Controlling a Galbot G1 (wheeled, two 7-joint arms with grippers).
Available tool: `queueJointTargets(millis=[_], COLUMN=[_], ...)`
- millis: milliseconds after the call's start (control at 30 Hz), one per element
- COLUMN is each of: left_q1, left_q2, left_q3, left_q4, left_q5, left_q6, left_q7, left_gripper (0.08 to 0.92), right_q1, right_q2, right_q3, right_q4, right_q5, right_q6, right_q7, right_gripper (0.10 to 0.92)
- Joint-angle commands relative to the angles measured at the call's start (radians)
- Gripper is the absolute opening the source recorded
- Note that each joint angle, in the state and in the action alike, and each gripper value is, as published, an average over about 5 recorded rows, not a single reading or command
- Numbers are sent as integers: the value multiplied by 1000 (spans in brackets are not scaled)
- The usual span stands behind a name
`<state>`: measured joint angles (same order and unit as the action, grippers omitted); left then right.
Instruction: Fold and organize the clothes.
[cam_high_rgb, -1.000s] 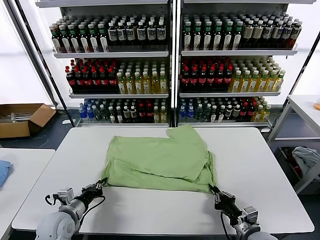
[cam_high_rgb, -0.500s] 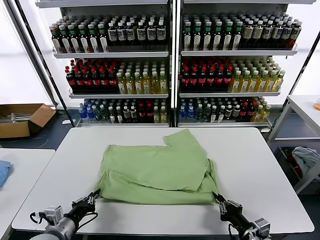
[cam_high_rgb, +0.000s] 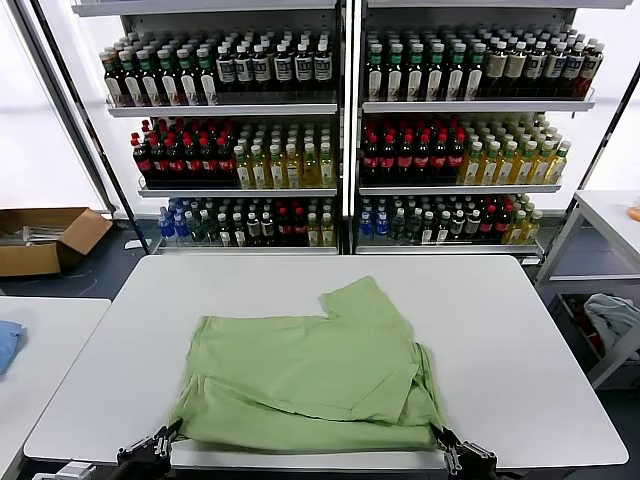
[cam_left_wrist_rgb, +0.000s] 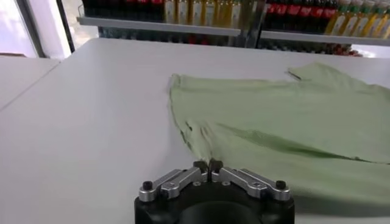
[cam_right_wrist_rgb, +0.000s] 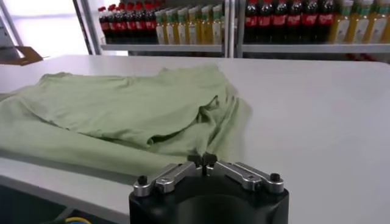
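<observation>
A plain light green T-shirt lies partly folded on the white table, its near edge at the table's front edge. My left gripper is opening at the shirt's near left corner, at the front edge of the table. My right gripper is opening at the near right corner. In the left wrist view the gripper is letting go of the fabric. In the right wrist view the gripper is letting go of the fabric. One sleeve points toward the far side. No checkered shirt is in view.
Shelves of bottles stand behind the table. A cardboard box lies on the floor at the far left. A second table is at the left with a blue item. A cloth lies beside the table at right.
Both grippers have drawn back toward me with the shirt's near corners. The whole shirt has slid toward the table's front edge.
</observation>
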<state>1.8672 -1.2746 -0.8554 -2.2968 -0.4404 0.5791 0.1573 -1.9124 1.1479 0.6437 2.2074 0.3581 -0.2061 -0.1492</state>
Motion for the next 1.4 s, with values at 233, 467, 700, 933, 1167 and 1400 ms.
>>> queueJointTargets(millis=[233,467,700,933,1167,1400], left_q1=[-104,-330,-542,-683,-802,-896], left_q2=[137,270,348,385,384,360], left_q3=[-146,10,140,246,339,416], left_q4=[-38,153,370,499,625,723], left_q5=[-145,-154,-214,-226,-225,-223], left_q6=[-2,-12,-10,-3,-3,-3], left_q7=[12,28,19,16,3,-29], left_gripper=[403,594,783,822,823,823], right_q1=[239,671,1029,1207,1324,1390], right_q2=[-53,-167,-165,-98,-25,24], right_q3=[24,-112,-328,-434,-498,-535], right_q4=[20,-241,-522,-714,-881,-992], right_q5=[155,238,261,251,211,165], right_q6=[21,-122,-209,-264,-283,-284], right_q7=[59,-66,-135,-146,-148,-130], right_gripper=[535,734,821,823,823,823])
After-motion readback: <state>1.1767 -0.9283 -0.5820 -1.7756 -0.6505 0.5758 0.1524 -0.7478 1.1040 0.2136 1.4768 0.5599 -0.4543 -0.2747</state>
